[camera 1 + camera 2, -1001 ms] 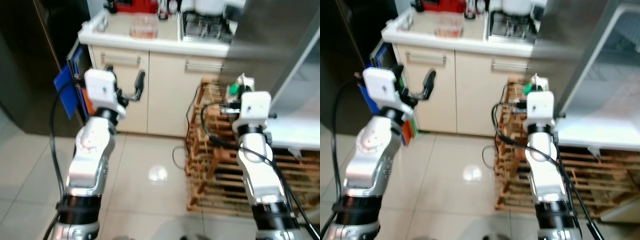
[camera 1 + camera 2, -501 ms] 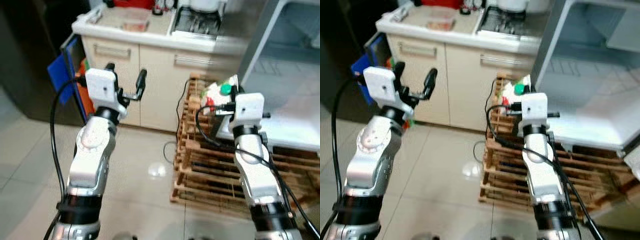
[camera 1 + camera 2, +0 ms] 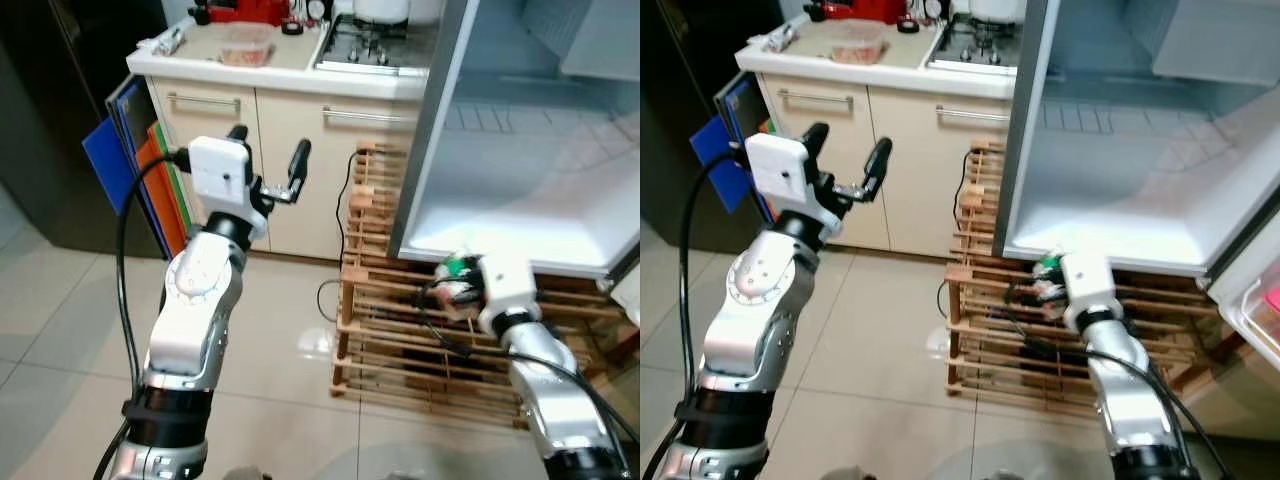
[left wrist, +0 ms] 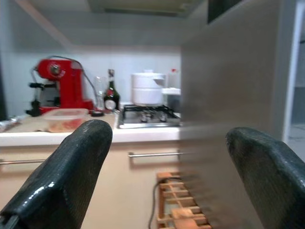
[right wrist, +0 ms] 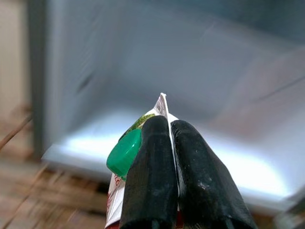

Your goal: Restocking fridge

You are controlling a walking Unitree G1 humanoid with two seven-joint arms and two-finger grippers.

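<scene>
I see my right gripper [image 5: 170,138] low on the right, its two black fingers [image 5: 150,176] pressed together over the folded top of a carton [image 5: 143,162] with a green cap [image 5: 123,153]. In the head views the carton [image 3: 455,285] sits at the end of my right arm, just in front of the near edge of the open fridge [image 3: 520,160] floor and above the wooden rack [image 3: 390,330] that stands beneath it. The carton is not inside the fridge; it hangs just outside its lower left corner. The fridge interior is white and lit, with a wire shelf across the far part. My left gripper [image 3: 268,165] is raised on the left, fingers spread well apart and holding nothing, pointing toward the cream cabinet [image 3: 290,150] under the counter [image 3: 270,70]. Through the left wrist camera I see both fingertips [image 4: 76,162] wide apart, with a red coffee machine [image 4: 59,88], a dark bottle [image 4: 111,93], a white pot [image 4: 147,88] on the hob [image 4: 143,117] and a plastic tub [image 4: 64,118] on the counter beyond. Blue and orange boards [image 3: 125,165] lean against the cabinet's left side. The floor [image 3: 70,330] is pale tile.
</scene>
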